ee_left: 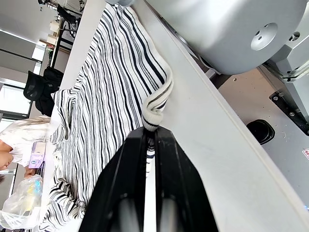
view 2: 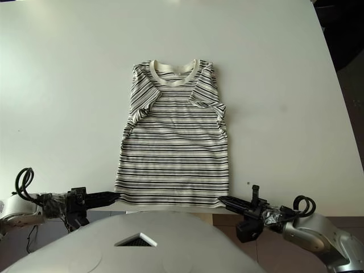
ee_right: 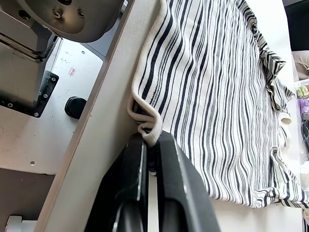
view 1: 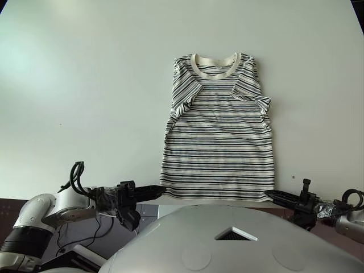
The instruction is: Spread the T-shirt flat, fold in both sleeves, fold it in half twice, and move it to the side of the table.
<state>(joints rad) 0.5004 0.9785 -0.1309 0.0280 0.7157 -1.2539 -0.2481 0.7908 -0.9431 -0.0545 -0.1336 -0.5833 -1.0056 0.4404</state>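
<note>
A striped T-shirt [view 1: 219, 142] lies flat on the white table [view 1: 85, 96], collar at the far end, both sleeves folded in over the chest. Its hem sits along the table's near edge. My left gripper [view 1: 162, 188] is shut on the hem's left corner [ee_left: 153, 116], which bunches between the black fingers [ee_left: 126, 183]. My right gripper [view 2: 223, 200] is shut on the hem's right corner [ee_right: 147, 130], where the cream edge curls up between its fingers [ee_right: 171, 183].
Wide bare tabletop stretches to the left of the shirt and a narrower strip [view 2: 284, 114] to its right. The near table edge [ee_left: 217, 145] runs just under both grippers, with floor and the robot's base below.
</note>
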